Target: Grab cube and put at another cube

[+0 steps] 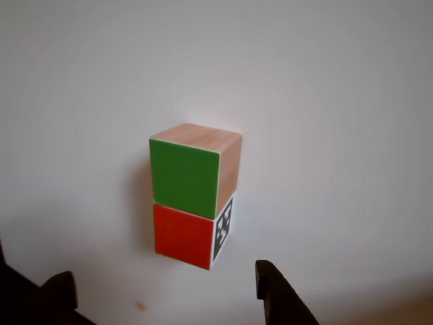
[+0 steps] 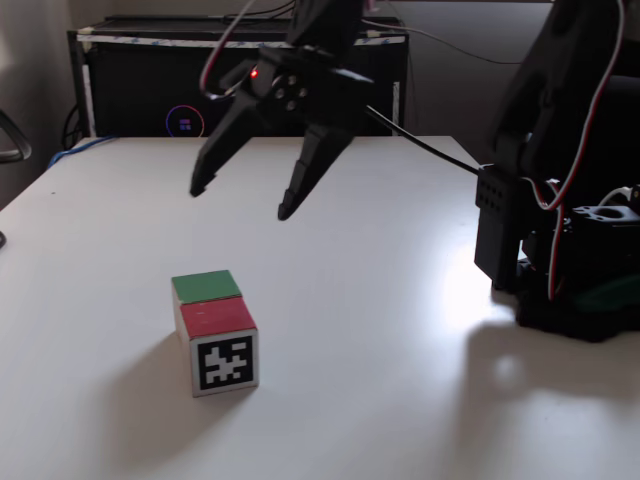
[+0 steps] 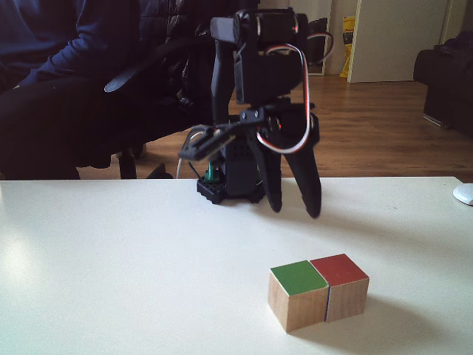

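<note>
In the other view we look down on the white table [image 1: 352,101]. The cube [image 1: 196,169], green face toward us with wood sides, sits touching another cube [image 1: 193,233] at its 6 o'clock, red face up and the square marker on its right side. Two dark fingertips [image 1: 277,291] poke in at 5 and 7 o'clock, spread wide, nothing between them

In a fixed view we see the gripper [image 2: 240,200] hanging above the table [image 2: 400,350] at 12 o'clock from the pair, fingers wide apart and empty. The cube [image 2: 205,286] lies right behind another cube [image 2: 222,345], touching, marker facing us

In another fixed view the gripper [image 3: 293,209] hangs open near 11 o'clock of the pair, holding nothing. The cube [image 3: 297,296] sits at 9 o'clock of another cube [image 3: 341,285], pressed together
</note>
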Available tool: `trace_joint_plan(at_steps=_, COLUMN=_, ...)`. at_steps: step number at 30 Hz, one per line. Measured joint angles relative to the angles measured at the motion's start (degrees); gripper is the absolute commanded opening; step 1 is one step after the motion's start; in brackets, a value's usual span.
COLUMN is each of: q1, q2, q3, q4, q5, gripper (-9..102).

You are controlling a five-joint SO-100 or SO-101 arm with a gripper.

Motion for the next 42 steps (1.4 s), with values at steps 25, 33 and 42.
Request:
trace_joint_plan(at_steps=25, q1=-0.6, q2=-28.6, q3=-15.0, q4=0.4, q5=4.6, gripper=45)
trace_joint_plan(at_steps=33, q1=-1.7, q2=-33.2, q3=-16.9, q4=-0.3, q5=5.4, gripper=43)
trace_joint_plan(at_steps=42, q1=-1.6, q2=-34.9, q3=-17.4, q4=-1.8, q5=5.4, gripper=39)
